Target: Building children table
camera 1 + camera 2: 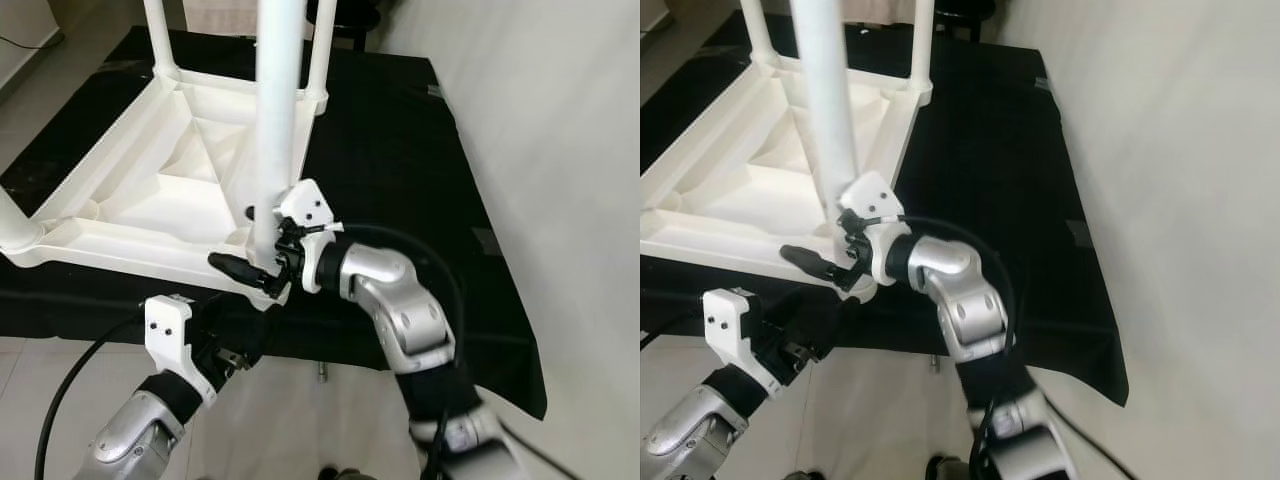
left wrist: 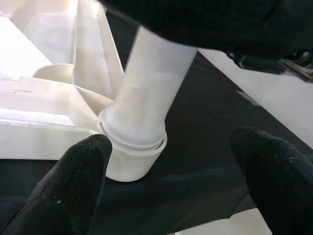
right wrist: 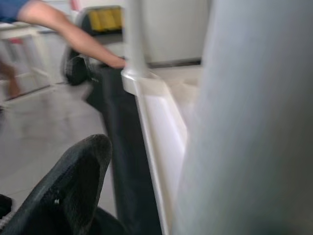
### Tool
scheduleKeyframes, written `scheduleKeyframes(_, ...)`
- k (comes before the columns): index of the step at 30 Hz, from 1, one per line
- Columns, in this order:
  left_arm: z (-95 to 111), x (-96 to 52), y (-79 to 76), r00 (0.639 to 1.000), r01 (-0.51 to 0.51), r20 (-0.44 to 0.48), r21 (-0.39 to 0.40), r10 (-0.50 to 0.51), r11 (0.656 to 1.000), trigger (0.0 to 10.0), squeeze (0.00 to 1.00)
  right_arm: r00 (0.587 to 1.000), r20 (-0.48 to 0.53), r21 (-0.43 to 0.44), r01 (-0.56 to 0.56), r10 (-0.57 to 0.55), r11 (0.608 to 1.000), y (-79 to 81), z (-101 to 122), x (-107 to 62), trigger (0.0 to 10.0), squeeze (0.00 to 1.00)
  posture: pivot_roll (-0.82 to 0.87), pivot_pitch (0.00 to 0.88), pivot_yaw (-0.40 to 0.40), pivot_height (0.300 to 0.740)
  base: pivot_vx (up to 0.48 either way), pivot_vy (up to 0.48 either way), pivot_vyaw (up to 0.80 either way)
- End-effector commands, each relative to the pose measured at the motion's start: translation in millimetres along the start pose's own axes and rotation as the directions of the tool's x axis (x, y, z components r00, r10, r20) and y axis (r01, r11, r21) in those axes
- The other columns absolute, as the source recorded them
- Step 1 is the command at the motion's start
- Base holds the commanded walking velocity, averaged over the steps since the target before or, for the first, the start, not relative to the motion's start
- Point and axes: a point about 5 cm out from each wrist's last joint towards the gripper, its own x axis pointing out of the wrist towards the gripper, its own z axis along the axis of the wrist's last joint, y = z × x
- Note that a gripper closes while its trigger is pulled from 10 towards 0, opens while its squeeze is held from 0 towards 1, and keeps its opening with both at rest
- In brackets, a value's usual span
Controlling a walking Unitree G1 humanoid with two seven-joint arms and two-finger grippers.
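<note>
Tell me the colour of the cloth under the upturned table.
Black: the cloth beneath the white table, best in the left eye view.

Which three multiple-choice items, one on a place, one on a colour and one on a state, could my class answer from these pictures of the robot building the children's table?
1. Where does the upturned white table lie?
A. on a black cloth
B. on bare tiles
C. on a wooden bench

2. What colour is the leg beside the right gripper?
A. red
B. white
C. blue

3. How are the fingers of the left gripper?
A. shut on the leg
B. shut on a cable
C. open, apart

Answers:
1 A, the black cloth spreads under the table.
2 B, the leg matches the white tabletop.
3 C, the left wrist view shows a wide gap between them, with the leg's socket beyond.
</note>
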Motion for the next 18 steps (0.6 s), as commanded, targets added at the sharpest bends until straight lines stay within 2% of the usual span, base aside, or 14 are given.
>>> scheduleKeyframes(1, 1, -1.1, -4.5, 1.000, 0.005, 0.000, 0.007, -0.005, 1.000, 10.0, 0.00, 0.996, 0.006, -0.014, -0.085, 0.085, 0.996, 0.5, 1, 7.0, 10.0, 0.00, 0.06, 0.196, -0.140, 0.740, 0.000, 0.000, 0.00)
scheduleKeyframes(5, 2, -1.4, -6.1, 1.000, 0.005, 0.003, 0.007, -0.005, 1.000, 10.0, 0.00, 0.990, -0.005, -0.032, -0.142, 0.142, 0.989, -0.3, 3, 11.5, 10.0, 0.00, 0.07, 0.207, -0.144, 0.740, 0.000, 0.000, 0.00)
scheduleKeyframes(8, 2, -1.9, -7.8, 1.000, 0.005, 0.004, 0.007, -0.005, 1.000, 10.0, 0.00, 0.964, -0.056, -0.065, -0.262, 0.258, 0.963, 3.1, -1, 16.0, 10.0, 0.00, 0.08, 0.216, -0.147, 0.740, 0.000, 0.000, 0.00)
scheduleKeyframes(10, 3, -2.0, -8.2, 1.000, 0.005, 0.005, 0.006, -0.005, 1.000, 10.0, 0.00, 0.958, -0.070, -0.073, -0.282, 0.278, 0.957, 3.5, -3, 16.4, 10.0, 0.00, 0.08, 0.216, -0.147, 0.740, 0.000, 0.000, 0.00)
scheduleKeyframes(11, 3, -2.2, -8.8, 1.000, 0.005, 0.004, 0.006, -0.005, 1.000, 10.0, 0.00, 0.954, -0.089, -0.075, -0.295, 0.288, 0.953, 2.0, -6, 18.4, 7.4, 0.00, 0.08, 0.220, -0.147, 0.740, 0.000, 0.000, 0.00)
scheduleKeyframes(13, 3, -2.4, -9.2, 1.000, 0.006, 0.004, 0.005, -0.006, 1.000, 10.0, 0.00, 0.952, -0.099, -0.077, -0.299, 0.291, 0.951, 0.9, -9, 19.8, 7.4, 0.00, 0.08, 0.220, -0.147, 0.740, 0.000, 0.000, 0.00)
scheduleKeyframes(14, 3, -2.5, -9.5, 1.000, 0.006, 0.004, 0.005, -0.006, 1.000, 10.0, 0.00, 0.950, -0.109, -0.074, -0.301, 0.293, 0.951, -1.7, -11, 21.7, 0.8, 0.00, 0.08, 0.223, -0.148, 0.740, 0.000, 0.000, 0.00)
scheduleKeyframes(16, 3, -2.7, -9.7, 1.000, 0.006, 0.004, 0.005, -0.006, 1.000, 10.0, 0.00, 0.949, -0.114, -0.071, -0.303, 0.294, 0.950, -3.4, -13, 22.9, 0.8, 0.00, 0.08, 0.223, -0.148, 0.740, 0.000, 0.000, 0.00)
scheduleKeyframes(17, 3, -2.8, -9.9, 1.000, 0.005, 0.004, 0.004, -0.005, 1.000, 10.0, 0.00, 0.952, -0.120, -0.057, -0.289, 0.281, 0.956, -6.5, -15, 24.1, 0.0, 0.00, 0.08, 0.226, -0.148, 0.740, 0.000, 0.000, 0.00)
scheduleKeyframes(18, 3, -2.8, -10.1, 1.000, 0.005, 0.004, 0.004, -0.005, 1.000, 10.0, 0.00, 0.956, -0.126, -0.046, -0.272, 0.265, 0.961, -9.3, -17, 24.6, 0.0, 0.00, 0.08, 0.227, -0.149, 0.740, 0.000, 0.000, 0.00)
